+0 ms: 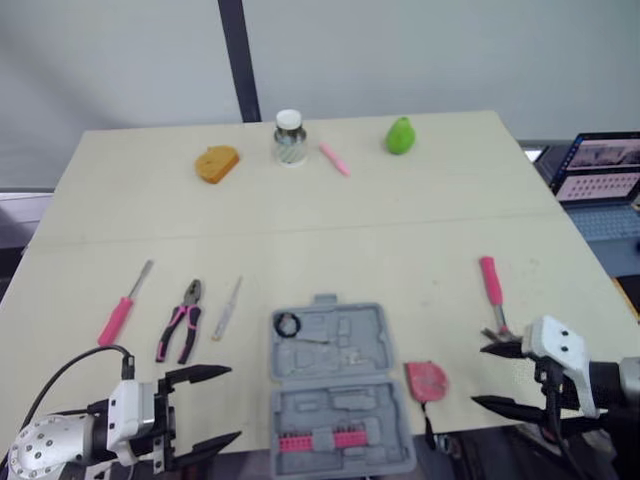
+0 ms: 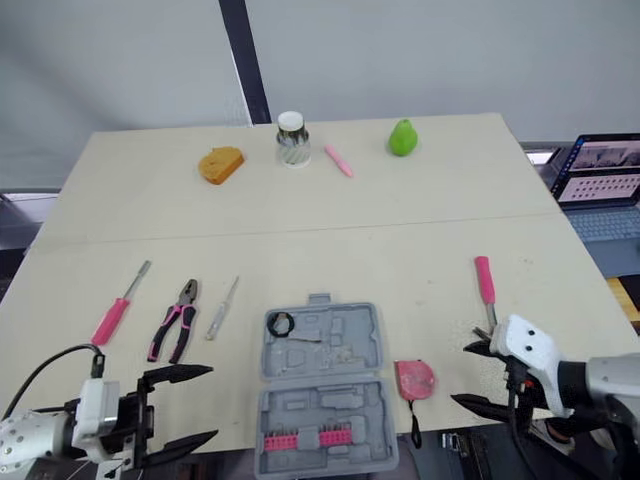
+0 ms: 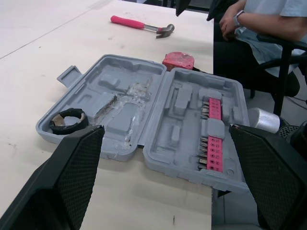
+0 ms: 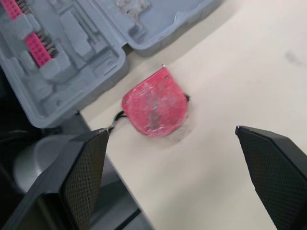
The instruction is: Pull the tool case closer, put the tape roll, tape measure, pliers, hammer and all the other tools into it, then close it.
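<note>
While both claws hang at the near edge of the table [image 1: 420, 230], we see the left gripper [image 1: 232, 404] spread wide and empty just left of the tool case [image 1: 338, 400], and the right gripper [image 1: 479, 376] just as wide, holding nothing, with the tape measure [image 4: 154, 108] lying between its fingers' line of sight. The case sits open at the near edge, so the pull looks done to us, and the tape roll [image 3: 68, 120] lies in a corner of its farther half, with a pink bit strip [image 1: 322, 440] in the nearer half. That is one tool in by our count! The tape measure rests on the table just beside the case's right side, not in it. A little farther out on the left lie the pliers [image 1: 180, 330], a pink-handled screwdriver [image 1: 123, 305] and a slim pale screwdriver [image 1: 227, 308]; on the right lies the hammer [image 1: 492, 295], near the right claw. All of those remain to be packed, then the lid shut. At the far edge sit an orange object [image 1: 216, 163], a jar [image 1: 289, 138], a pink pen [image 1: 334, 158] and a green pear [image 1: 400, 135]. We can read no brand or label anywhere; the laptop [image 1: 605, 175] screen is too small to read.
</note>
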